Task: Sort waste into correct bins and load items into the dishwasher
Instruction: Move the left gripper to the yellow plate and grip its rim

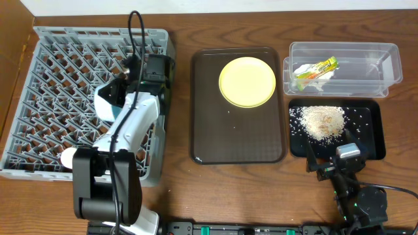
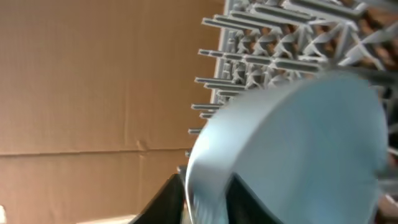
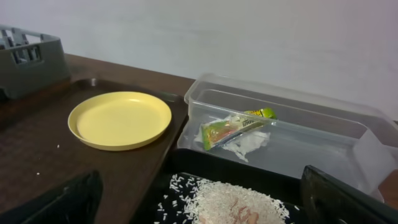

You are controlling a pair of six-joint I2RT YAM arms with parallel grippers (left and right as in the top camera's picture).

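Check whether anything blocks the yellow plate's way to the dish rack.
The left arm lies over the right side of the grey plastic dish rack, facing away from the round pale yellow plate, with the left gripper shut on a light blue bowl.

Blurred, edge-cropped light blue bowl (image 2: 298, 155)

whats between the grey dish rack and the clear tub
The dark brown tray, carrying the yellow plate. Nothing else sits in that stretch. The overhead view shows it best.
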